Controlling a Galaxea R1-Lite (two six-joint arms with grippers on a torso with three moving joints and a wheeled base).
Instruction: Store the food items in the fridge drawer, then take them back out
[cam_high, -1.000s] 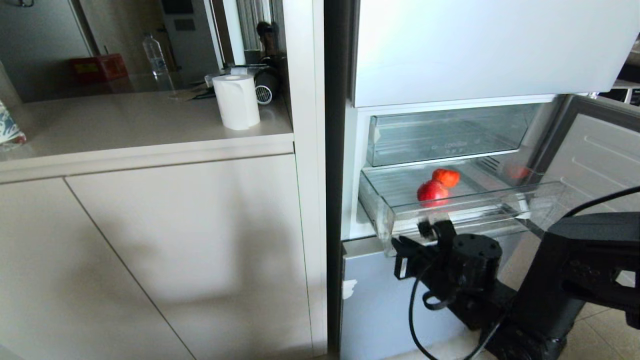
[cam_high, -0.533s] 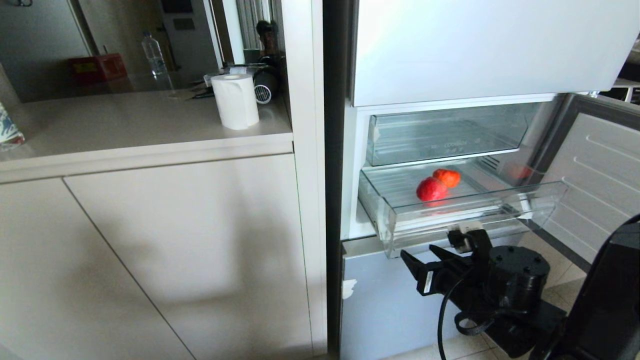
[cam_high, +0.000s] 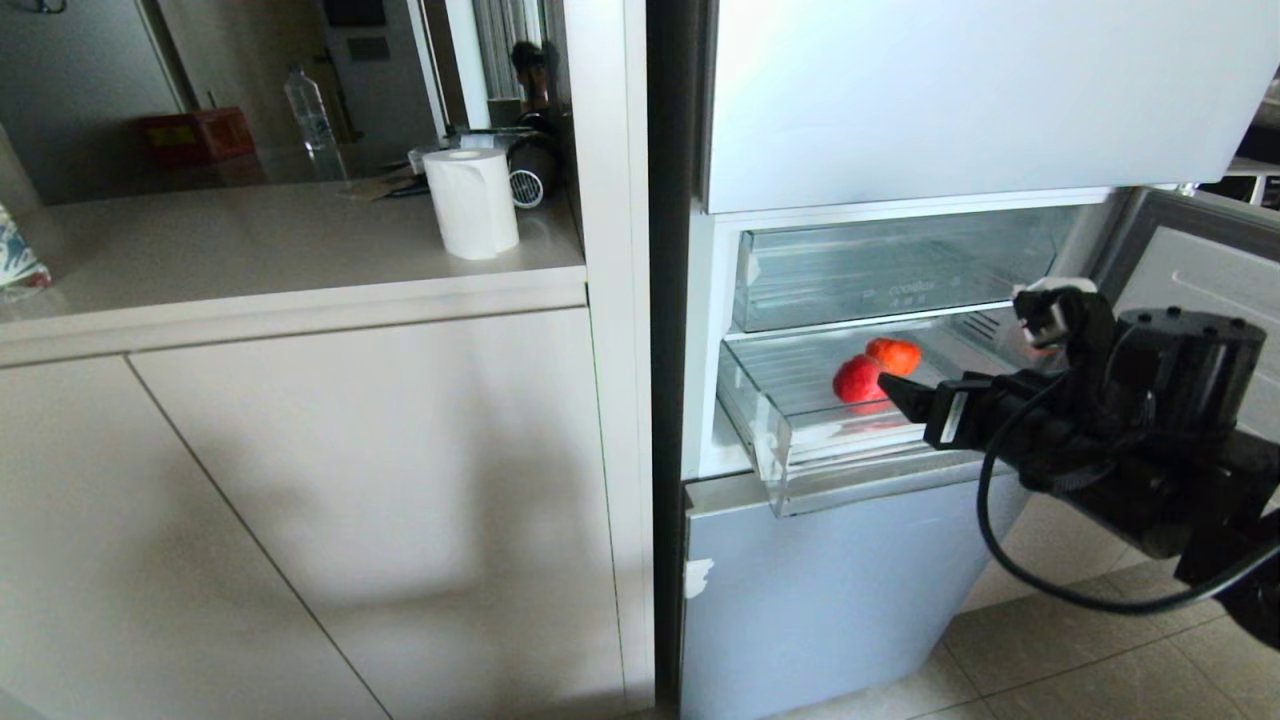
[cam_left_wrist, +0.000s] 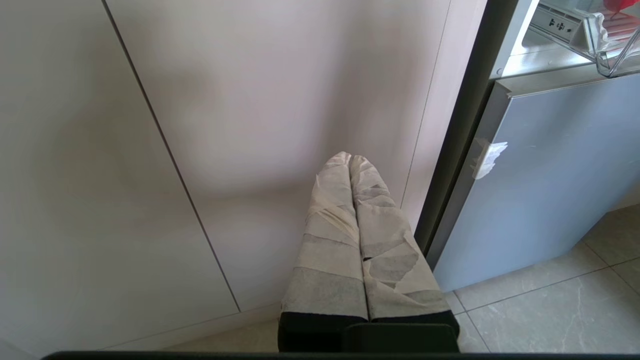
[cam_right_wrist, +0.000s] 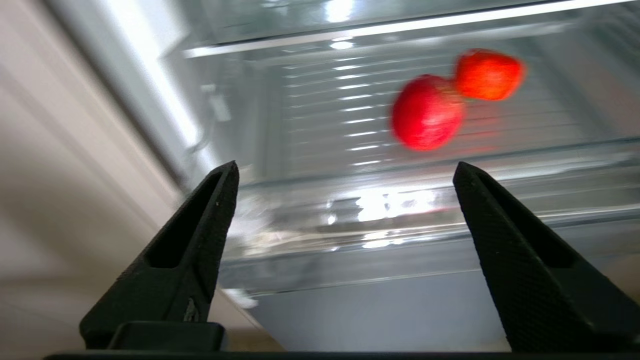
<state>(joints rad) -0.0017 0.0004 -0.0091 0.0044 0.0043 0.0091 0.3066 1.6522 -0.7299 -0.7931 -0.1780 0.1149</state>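
The black right gripper (cam_high: 905, 392), jaws spread wide and empty at centre right, faces the pulled-out clear plastic fridge drawer (cam_high: 800, 455), probably lining up to lift out the two round red food items (cam_high: 862, 381) resting inside.

You see two food items (cam_high: 866, 380), one deeper red, one red-orange (cam_high: 893, 355), in the clear fridge drawer (cam_high: 800, 440) with its ribbed floor. Door panel (cam_high: 830, 590) below: pale blue-grey, glossy, with a white scrap at its edge. Right tool (cam_right_wrist: 345, 170): black, finely textured fingers. Left tool (cam_left_wrist: 351, 161): fingers wrapped in off-white tape over black. Cabinet fronts (cam_high: 350, 500) and desk (cam_high: 250, 250): beige. Paper roll (cam_high: 471, 203): white. Box (cam_high: 196, 135) behind: red. Floor tiles (cam_high: 1100, 670): light beige-grey.
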